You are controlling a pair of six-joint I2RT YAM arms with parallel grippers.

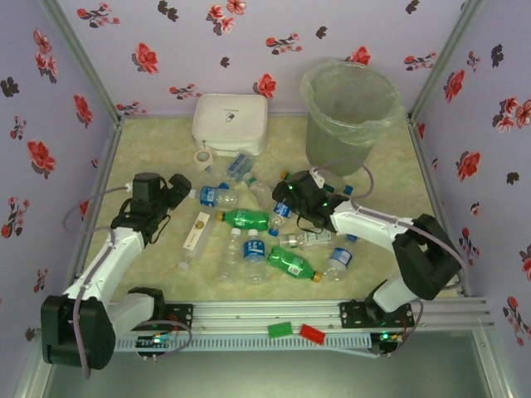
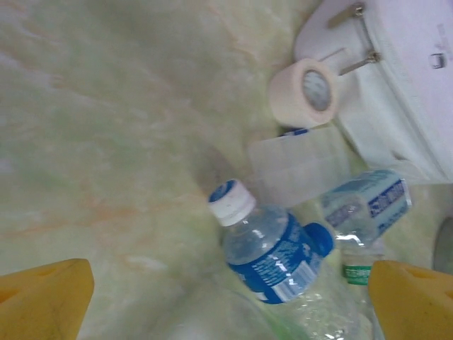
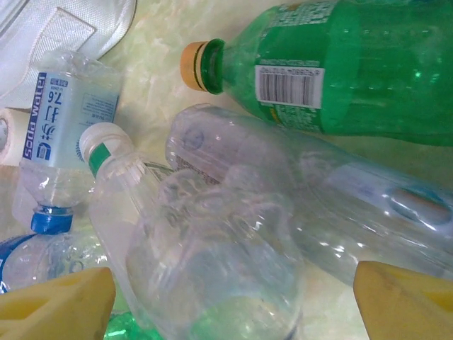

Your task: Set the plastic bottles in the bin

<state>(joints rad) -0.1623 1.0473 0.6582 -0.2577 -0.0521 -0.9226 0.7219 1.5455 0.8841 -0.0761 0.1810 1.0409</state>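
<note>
Noting plastic bottles (image 1: 246,220) strewn across middle of table (image 1: 153,149), green and clear mixed, bin (image 1: 338,151) standing at far right corner. Hovering right gripper (image 3: 233,297) over clear crumpled bottle (image 3: 205,262), fingers (image 3: 56,301) spread either side, nothing pinched. Holding left gripper (image 2: 230,301) fully spread above blue-labelled bottle (image 2: 272,258), near tape roll (image 2: 304,92) and white box (image 2: 403,92).

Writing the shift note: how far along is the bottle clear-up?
Done: nothing that shows; the bin looks empty from above. In hand: the right gripper is open astride a clear bottle, and the left gripper is open above a blue-labelled bottle. Left: about a dozen bottles lying on the table.
</note>
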